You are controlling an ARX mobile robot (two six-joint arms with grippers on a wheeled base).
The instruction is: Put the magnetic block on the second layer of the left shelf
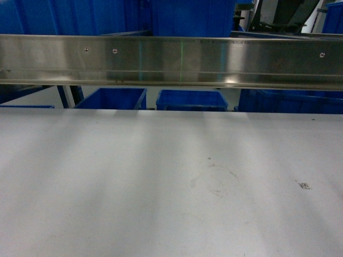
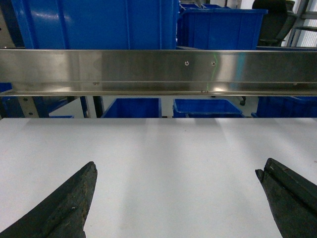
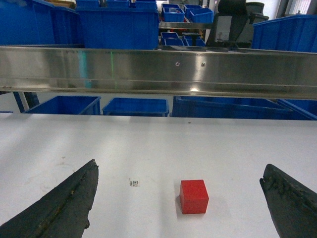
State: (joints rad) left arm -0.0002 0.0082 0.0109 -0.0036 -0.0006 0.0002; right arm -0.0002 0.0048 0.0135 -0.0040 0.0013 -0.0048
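The magnetic block (image 3: 193, 196), a small red cube, lies on the white table (image 3: 237, 144) in the right wrist view only. My right gripper (image 3: 180, 166) is open, its dark fingers (image 3: 64, 203) spread wide on either side of the cube without touching it. My left gripper (image 2: 177, 166) is open too, over bare table (image 2: 173, 148), with nothing between its fingers (image 2: 64, 208). A shiny steel shelf rail (image 1: 171, 59) runs across the head view, with blue crates (image 1: 193, 16) above and behind it. Whether it belongs to the left shelf second layer I cannot tell. Neither gripper shows in the head view.
More blue crates (image 1: 191, 100) stand beyond the table's far edge, below the rail. A small printed marker (image 1: 304, 185) lies on the table at the right; in the right wrist view the marker (image 3: 133, 183) is left of the cube. A dark chair (image 2: 275, 20) stands far back.
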